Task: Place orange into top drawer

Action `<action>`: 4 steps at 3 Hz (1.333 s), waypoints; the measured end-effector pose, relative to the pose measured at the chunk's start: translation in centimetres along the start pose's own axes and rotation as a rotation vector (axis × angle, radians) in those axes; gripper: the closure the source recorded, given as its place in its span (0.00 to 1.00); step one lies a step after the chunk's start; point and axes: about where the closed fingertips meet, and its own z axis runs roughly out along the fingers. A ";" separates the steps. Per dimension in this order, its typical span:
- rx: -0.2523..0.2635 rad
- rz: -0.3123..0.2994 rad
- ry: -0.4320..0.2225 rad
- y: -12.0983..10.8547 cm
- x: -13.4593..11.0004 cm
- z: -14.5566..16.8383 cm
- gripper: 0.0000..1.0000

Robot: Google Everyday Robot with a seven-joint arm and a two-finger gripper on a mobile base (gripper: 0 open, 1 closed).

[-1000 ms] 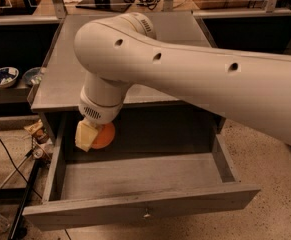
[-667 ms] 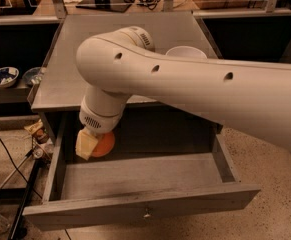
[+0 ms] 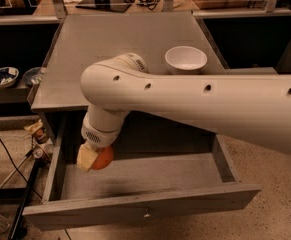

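The top drawer (image 3: 145, 206) is pulled open below the grey tabletop, its metal pull at the front centre. My white arm reaches from the right over the drawer. My gripper (image 3: 94, 157) hangs inside the drawer's left part and is shut on the orange (image 3: 103, 158), held between a cream finger (image 3: 85, 158) and the wrist side. The orange sits low, near the drawer's floor; I cannot tell whether it touches.
A white bowl (image 3: 185, 59) stands on the grey tabletop (image 3: 110, 44) at the right. To the left, a lower shelf holds a patterned bowl (image 3: 1, 76) and cables run down to the floor. The drawer's walls enclose the gripper at the left.
The arm has swung down and forward, carrying the orange lower into the drawer. The white bowl on the tabletop has come into view from behind the arm.
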 end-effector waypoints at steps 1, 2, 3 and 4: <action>0.000 0.000 0.000 0.0 0.0 0.0 1.00; -0.043 0.011 0.022 -0.5 0.6 2.6 1.00; -0.109 0.032 0.063 -0.7 1.7 7.0 1.00; -0.116 0.039 0.068 -0.7 2.0 7.6 1.00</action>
